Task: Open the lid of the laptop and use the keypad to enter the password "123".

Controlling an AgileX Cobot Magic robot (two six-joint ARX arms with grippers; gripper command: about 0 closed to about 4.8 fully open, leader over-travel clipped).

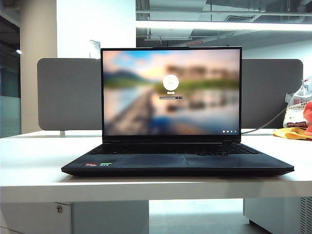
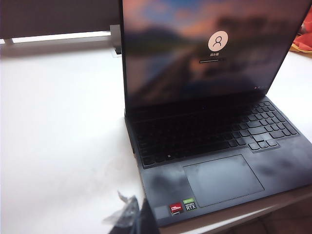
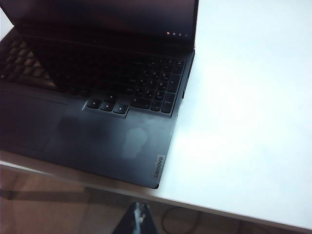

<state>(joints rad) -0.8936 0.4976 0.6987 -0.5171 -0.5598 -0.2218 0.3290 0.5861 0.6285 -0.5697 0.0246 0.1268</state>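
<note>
Our slim black-navy laptop (image 1: 178,163) sits open mid-table, lid (image 1: 170,90) upright showing the login screen. Left gripper (image 2: 132,219) is pressed together off its front corner; right gripper (image 3: 139,222) is shut too. Risk: blunt tips mashing neighbouring keys on the flat black keypad (image 3: 153,92).

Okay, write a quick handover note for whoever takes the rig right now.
Left tool: shut, empty, off the laptop's sticker corner.
Right tool: only its tip shows, shut, empty, off the Lenovo corner.
Neither shows in the exterior view.
Lid: open, upright, login screen lit.
Keypad: uncovered, untouched now.
Done: lid opened.
Left: whether "123" went in cannot be read from the password field; check it.
</note>
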